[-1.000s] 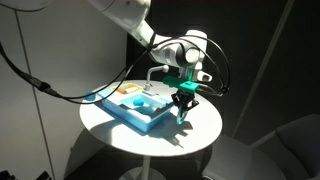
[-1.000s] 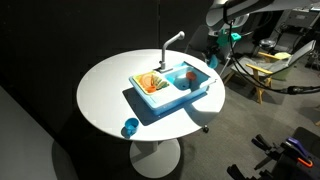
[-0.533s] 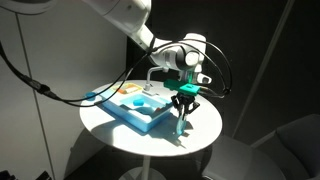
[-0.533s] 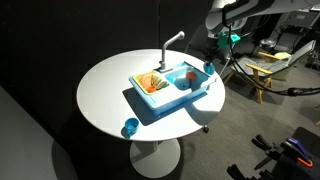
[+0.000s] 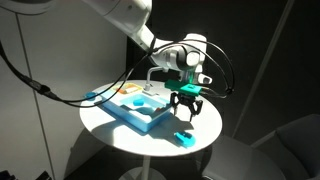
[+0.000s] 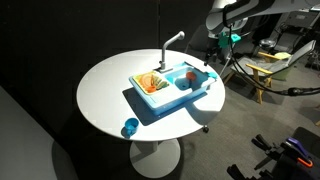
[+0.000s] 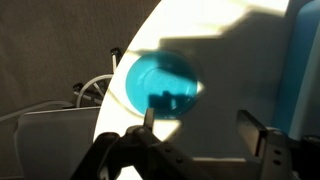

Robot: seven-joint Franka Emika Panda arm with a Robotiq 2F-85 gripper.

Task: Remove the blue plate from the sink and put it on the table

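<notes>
The blue plate (image 7: 160,85) lies flat on the white table (image 7: 225,40) close to its rim, in shadow below my gripper (image 7: 200,125). An exterior view shows this plate (image 5: 183,138) on the table (image 5: 120,135) in front of the light-blue sink (image 5: 140,108). My gripper (image 5: 185,106) hangs just above the plate, open, with nothing between its fingers (image 7: 255,130). From the opposite side, my gripper (image 6: 213,60) is at the far edge of the table (image 6: 105,90), beyond the sink (image 6: 168,88); I cannot make out the plate there.
An orange-and-white item (image 6: 150,83) lies in the sink, and the white faucet (image 6: 172,42) rises behind it. A small blue object (image 6: 130,127) stands near the table's front rim. The table edge (image 7: 115,90) runs right beside the plate, with dark floor beyond.
My gripper has opened. The blue plate, which hung upright between the fingers, has dropped and now lies flat on the table below them.
</notes>
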